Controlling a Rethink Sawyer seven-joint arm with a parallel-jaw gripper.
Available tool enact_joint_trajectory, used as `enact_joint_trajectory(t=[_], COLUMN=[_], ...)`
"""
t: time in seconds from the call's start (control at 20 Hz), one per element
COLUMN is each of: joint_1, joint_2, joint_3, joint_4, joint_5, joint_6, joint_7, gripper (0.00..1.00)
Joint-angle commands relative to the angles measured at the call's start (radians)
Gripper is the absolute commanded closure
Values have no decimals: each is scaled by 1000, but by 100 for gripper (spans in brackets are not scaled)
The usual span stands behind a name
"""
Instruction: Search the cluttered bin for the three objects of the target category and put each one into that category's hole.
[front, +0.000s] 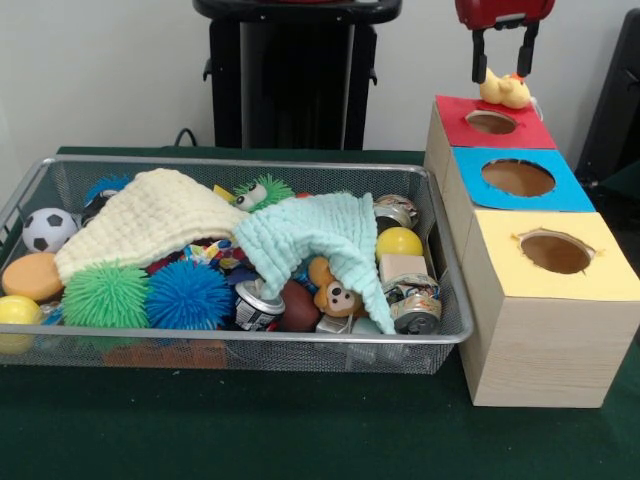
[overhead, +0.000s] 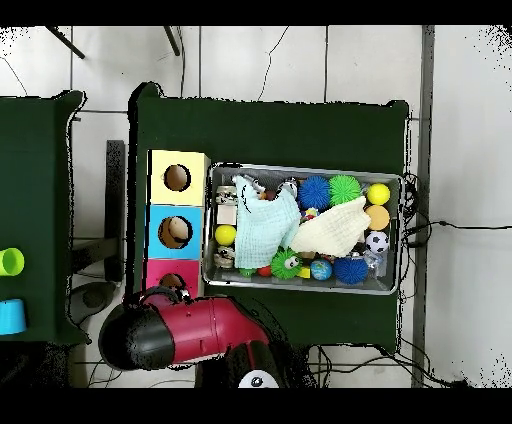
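**Claw over red hole, duck not pinched**

My claw (front: 505, 78) hangs above the red box (front: 455, 112), w/ both black fingers (front: 479, 58) down around a small yellow duck (front: 505, 92). Fingers are open; duck rests on the box top beside the red hole (front: 491, 122), not in it yet. From overhead my arm (overhead: 185, 328) covers most of the red box, so only a bit of the hole shows there.

Three wooden boxes stand in a row touching each other, right beside the bin (front: 440, 335) on the green bench (front: 300, 430): red, then blue box (front: 575, 195), then yellow box (front: 610, 275). Each has one round hole on top.

Bin is wire mesh, still full. A cream cloth (front: 150, 215) lies over the left-middle, a mint cloth (front: 320, 235) overlaps it on the right. Along the front: orange disc (front: 32, 275), green spiky ball (front: 105, 295), blue spiky ball (front: 188, 295), crushed can (front: 258, 305), a brown monkey toy (front: 335, 290) partly under the mint cloth. Soccer ball (front: 47, 228) at the left wall. Yellow ball (front: 399, 241) and another can (front: 415, 305) at the right end, near the boxes. Another green spiky toy w/ eyes (front: 262, 190) sits at the back, btwn the cloths.
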Motion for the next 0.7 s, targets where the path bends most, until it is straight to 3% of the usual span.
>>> enact_joint_trajectory(t=[0.05, 0.4, 0.7], joint_1=[-27, -35, -47], joint_2=[8, 9, -56], joint_3=[43, 43, 65], joint_4=[-1, 36, 96], joint_5=[14, -5, 16], joint_6=[56, 23, 42], joint_7=[84, 77, 66], gripper=[0, 0, 0])
